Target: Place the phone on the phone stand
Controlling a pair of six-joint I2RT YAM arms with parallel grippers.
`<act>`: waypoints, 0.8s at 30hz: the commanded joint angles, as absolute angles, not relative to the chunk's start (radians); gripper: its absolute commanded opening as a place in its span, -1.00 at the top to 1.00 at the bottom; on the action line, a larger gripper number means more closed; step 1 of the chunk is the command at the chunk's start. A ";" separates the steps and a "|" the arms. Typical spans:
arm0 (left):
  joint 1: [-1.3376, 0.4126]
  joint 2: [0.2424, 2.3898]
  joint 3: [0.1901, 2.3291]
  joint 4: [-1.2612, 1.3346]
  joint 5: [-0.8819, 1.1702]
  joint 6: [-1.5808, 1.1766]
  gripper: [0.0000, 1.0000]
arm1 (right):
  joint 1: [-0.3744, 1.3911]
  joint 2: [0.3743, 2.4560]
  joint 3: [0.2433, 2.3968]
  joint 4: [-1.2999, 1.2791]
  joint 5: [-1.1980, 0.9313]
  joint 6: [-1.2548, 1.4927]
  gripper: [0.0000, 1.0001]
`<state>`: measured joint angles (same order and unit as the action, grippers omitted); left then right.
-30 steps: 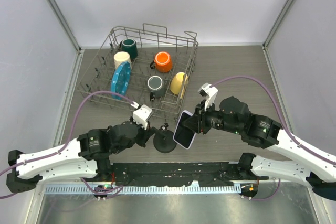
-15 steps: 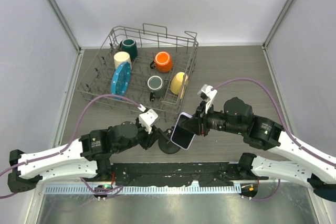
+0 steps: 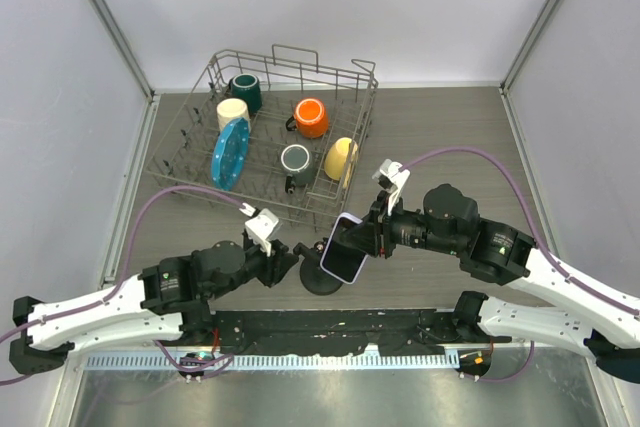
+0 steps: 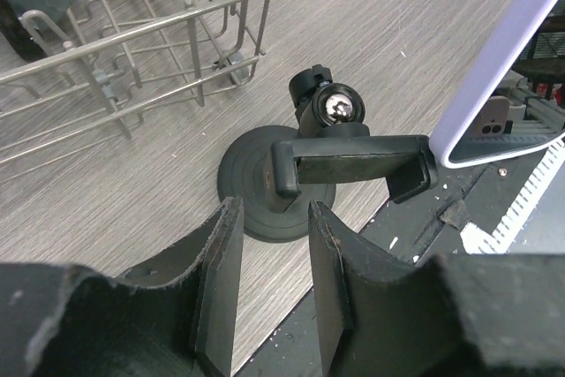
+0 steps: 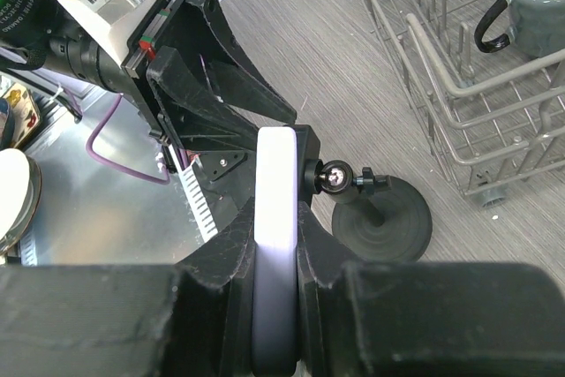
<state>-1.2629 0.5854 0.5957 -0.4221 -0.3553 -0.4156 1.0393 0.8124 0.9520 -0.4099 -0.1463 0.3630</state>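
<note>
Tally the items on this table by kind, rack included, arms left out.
mugs: 5 (teal mug, cream mug, orange mug, grey mug, yellow mug)
blue plate: 1
dish rack: 1
phone: 1
phone stand: 1
Total: 9

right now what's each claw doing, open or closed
Left claw: open, holding nothing.
Right claw: closed on the phone.
</note>
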 commanded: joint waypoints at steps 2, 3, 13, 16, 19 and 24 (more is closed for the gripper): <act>-1.267 0.568 0.580 -0.339 -0.408 -0.448 0.22 | 1.045 0.799 0.968 -0.293 -0.156 0.348 0.99; -1.267 0.569 0.577 -0.334 -0.414 -0.448 0.26 | 1.045 0.802 0.966 -0.291 -0.158 0.350 0.99; -1.267 0.587 0.561 -0.272 -0.408 -0.439 0.33 | 1.045 0.818 0.976 -0.278 -0.173 0.353 0.99; -1.267 0.595 0.561 -0.259 -0.414 -0.437 0.31 | 1.045 0.825 0.979 -0.273 -0.178 0.354 0.99; -1.267 0.603 0.558 -0.253 -0.420 -0.439 0.26 | 1.045 0.833 0.979 -0.267 -0.181 0.354 0.99; -1.267 0.612 0.555 -0.265 -0.426 -0.436 0.32 | 1.045 0.853 0.992 -0.264 -0.190 0.348 0.99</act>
<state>-1.2633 0.6067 0.5587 -0.3225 -0.3977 -0.4381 1.0397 0.8425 0.9516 -0.3664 -0.1757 0.3607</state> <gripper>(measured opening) 0.355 0.210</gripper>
